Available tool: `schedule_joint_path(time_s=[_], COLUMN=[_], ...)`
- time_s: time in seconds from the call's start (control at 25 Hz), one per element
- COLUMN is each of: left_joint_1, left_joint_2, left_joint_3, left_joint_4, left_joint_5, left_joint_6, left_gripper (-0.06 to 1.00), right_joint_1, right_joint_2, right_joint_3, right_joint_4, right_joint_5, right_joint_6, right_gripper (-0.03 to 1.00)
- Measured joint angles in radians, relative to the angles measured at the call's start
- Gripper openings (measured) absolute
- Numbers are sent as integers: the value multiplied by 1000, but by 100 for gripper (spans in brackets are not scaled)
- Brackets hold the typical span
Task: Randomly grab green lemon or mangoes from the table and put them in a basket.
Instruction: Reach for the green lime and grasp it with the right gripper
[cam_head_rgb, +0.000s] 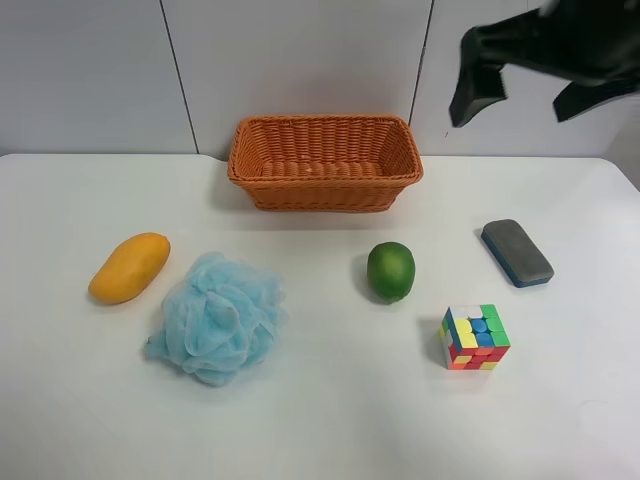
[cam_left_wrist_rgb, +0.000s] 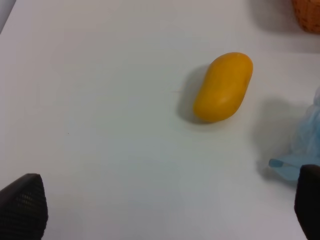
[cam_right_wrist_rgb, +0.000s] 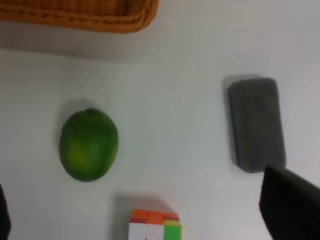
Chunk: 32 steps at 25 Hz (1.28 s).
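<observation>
The left jaws and the right jaws both hang spread wide, empty. The green lemon (cam_head_rgb: 390, 271) sits on the worktop (cam_head_rgb: 320, 420) at five o'clock from the basket (cam_head_rgb: 325, 160); the mango (cam_head_rgb: 129, 267) lies far off at its eight o'clock. The puzzle cube (cam_head_rgb: 475, 338) stands near the lemon's four o'clock: a skewed descent could knock it, or send the lemon rolling.

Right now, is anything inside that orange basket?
Nothing shows inside the basket: only its woven floor. Its near wall hides a strip of the bottom.

Dark green lemon (cam_head_rgb: 390, 271), yellow-orange mango (cam_head_rgb: 129, 267), orange-brown woven basket (cam_head_rgb: 325, 186)
</observation>
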<state>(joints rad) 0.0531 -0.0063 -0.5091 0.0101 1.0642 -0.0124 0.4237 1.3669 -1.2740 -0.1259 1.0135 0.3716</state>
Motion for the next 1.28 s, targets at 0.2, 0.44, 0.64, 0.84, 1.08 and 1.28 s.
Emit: schedule_joint_path(time_s=[0.2, 0.44, 0.64, 0.84, 1.08, 1.28], left_joint_1=[0, 0, 0, 0, 0, 0], left_joint_2=[0, 0, 0, 0, 0, 0], left_joint_3=[0, 0, 0, 0, 0, 0], left_joint_4=[0, 0, 0, 0, 0, 0], left_joint_5=[0, 0, 0, 0, 0, 0], left_joint_6=[0, 0, 0, 0, 0, 0], left_gripper=[99, 99, 99, 99, 99, 99], right_joint_1=[103, 128, 128, 128, 133, 135], right_joint_2=[122, 264, 373, 466, 545, 602], right_joint_3=[0, -2, -2, -3, -3, -4], right_joint_4=[-65, -73, -22, -4, -1, -12], right_joint_5=[8, 30, -39, -93, -116, -168], right_joint_6=[127, 160, 160, 159, 158, 157], right_gripper=[99, 99, 99, 95, 93, 93])
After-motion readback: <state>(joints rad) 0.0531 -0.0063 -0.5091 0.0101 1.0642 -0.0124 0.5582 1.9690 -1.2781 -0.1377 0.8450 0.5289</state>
